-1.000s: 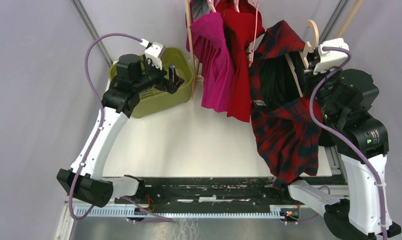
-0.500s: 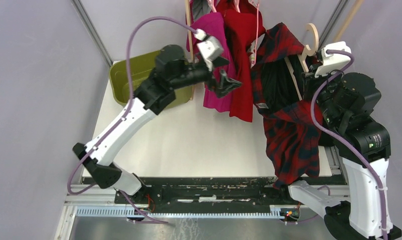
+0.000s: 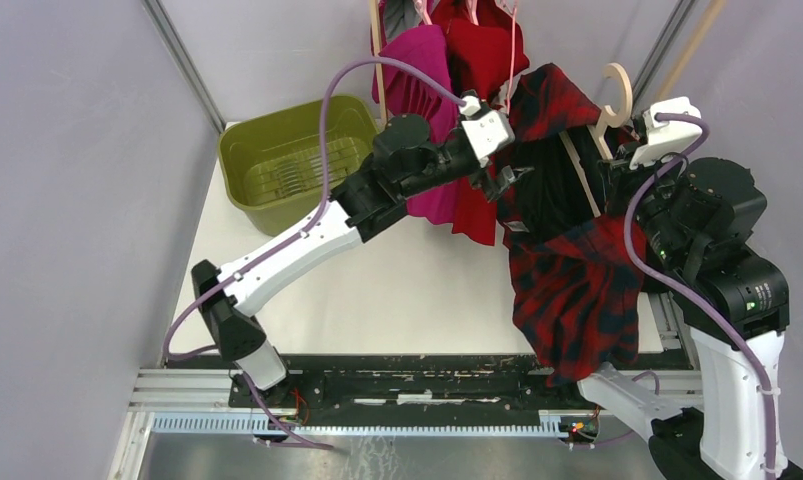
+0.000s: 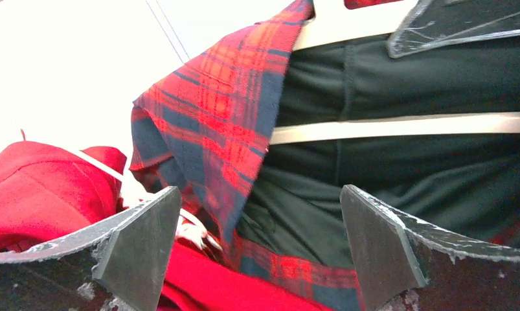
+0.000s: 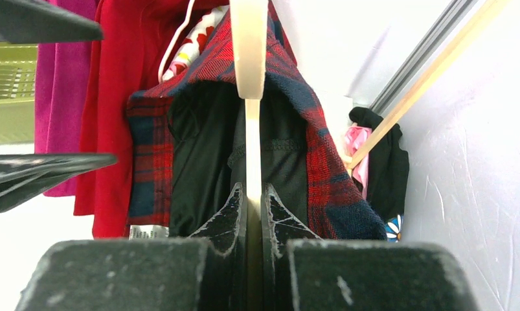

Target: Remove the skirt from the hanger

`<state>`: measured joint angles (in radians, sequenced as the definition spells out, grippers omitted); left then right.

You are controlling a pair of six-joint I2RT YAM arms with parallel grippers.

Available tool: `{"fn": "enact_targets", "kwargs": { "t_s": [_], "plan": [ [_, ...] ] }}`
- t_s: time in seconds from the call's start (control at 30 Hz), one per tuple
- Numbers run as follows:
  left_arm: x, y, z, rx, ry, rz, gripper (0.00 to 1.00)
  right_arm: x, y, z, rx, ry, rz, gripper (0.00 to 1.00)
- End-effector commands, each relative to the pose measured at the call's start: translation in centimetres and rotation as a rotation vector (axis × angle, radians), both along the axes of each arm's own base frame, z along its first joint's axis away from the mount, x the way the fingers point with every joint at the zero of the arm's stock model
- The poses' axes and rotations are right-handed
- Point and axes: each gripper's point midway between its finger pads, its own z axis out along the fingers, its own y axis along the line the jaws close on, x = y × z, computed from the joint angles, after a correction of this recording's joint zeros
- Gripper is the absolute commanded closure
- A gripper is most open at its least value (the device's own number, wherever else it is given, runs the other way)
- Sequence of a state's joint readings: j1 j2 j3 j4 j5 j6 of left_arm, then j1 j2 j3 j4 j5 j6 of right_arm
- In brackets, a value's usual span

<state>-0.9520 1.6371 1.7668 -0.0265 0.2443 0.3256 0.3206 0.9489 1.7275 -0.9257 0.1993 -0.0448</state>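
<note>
A red and navy plaid skirt [image 3: 574,290] with a dark lining hangs on a pale wooden hanger [image 3: 618,95] at the right. My right gripper [image 5: 254,207] is shut on the hanger [image 5: 249,45], pinching its flat bar between both fingertips. The left gripper [image 3: 509,180] has reached across to the skirt's left upper edge and stands open. In the left wrist view that gripper [image 4: 260,243] straddles the plaid waistband fold [image 4: 231,123], with the hanger's bar [image 4: 399,127] crossing the dark lining behind. Nothing is pinched between the left fingers.
A magenta dress [image 3: 424,120] and a red dress [image 3: 482,110] hang on the rack just left of the skirt, behind the left arm. An olive green basket [image 3: 277,165] sits at the back left of the white table [image 3: 397,290].
The left arm swung from the green basket rightward across the hanging dresses to the skirt's edge, its jaws widening a little. The right gripper kept its hold on the hanger, which shifted slightly.
</note>
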Motion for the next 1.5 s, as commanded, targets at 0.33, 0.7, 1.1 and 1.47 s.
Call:
{"fn": "enact_targets", "kwargs": {
  "t_s": [0.33, 0.7, 1.1, 1.47],
  "plan": [
    [4.4, -4.9, 2.8, -0.1, -0.184, 0.083, 0.01, -2.1, 0.4, 4.2, 0.083, -0.157, 0.051, 0.99],
    [6.2, -4.4, 2.8, -0.121, -0.175, 0.183, 0.97, -2.2, 0.7, 4.1, 0.102, -0.152, 0.061, 0.99],
    [8.8, -2.7, 9.3, -0.31, -0.256, 0.332, 0.97, -2.0, 1.8, -0.5, 0.111, -0.008, 0.102, 0.99],
    [17.3, 1.2, 8.4, -0.404, -0.207, 0.421, 0.97, -7.1, 0.2, -1.7, 0.139, 0.076, 0.082, 0.99]
  ]
}}
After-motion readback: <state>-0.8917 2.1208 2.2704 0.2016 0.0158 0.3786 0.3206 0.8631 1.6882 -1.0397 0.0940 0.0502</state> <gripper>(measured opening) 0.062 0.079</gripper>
